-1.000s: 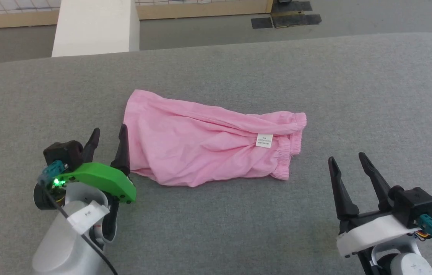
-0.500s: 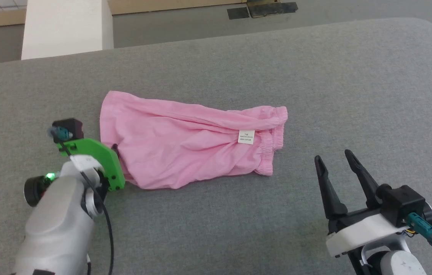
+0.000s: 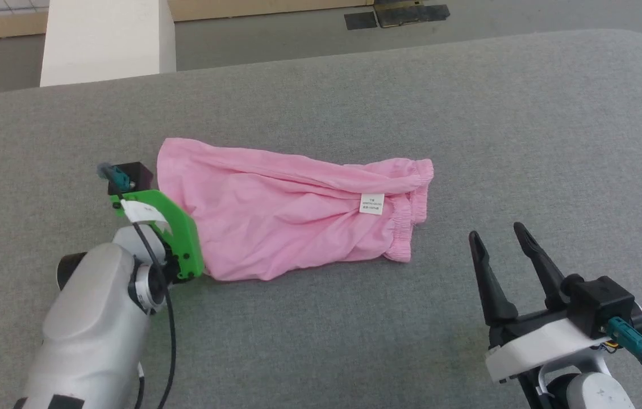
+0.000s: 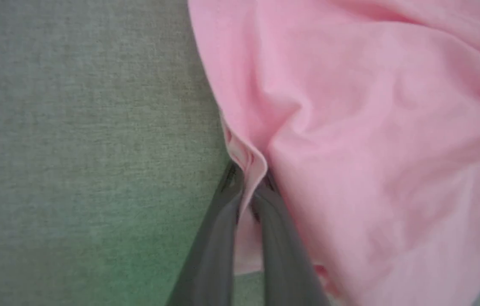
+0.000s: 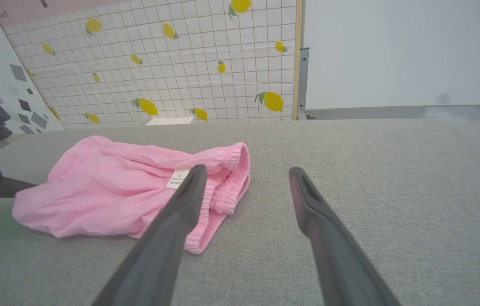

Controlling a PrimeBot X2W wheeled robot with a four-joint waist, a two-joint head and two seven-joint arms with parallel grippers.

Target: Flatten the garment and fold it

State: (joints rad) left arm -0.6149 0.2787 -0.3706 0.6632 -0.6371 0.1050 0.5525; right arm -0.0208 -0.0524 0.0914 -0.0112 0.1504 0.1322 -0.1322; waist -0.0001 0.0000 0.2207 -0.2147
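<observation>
One garment [image 3: 287, 221] | left pincer [image 4: 248, 176] nipping its edge | white block [image 3: 108, 40] beyond

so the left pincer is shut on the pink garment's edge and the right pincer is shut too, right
No, the right pincer is open, fingers spread apart, as the right wrist view shows. The left pincer is indeed shut on the edge of the pink garment.

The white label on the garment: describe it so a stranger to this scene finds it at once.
A wide grey padded surface bears one crumpled pink garment. Follow the cloth to its gathered elastic end, toward the robot's right; just inside it sits the white label. It is the only white patch on the pink, a small rectangle with tiny dark print.
</observation>
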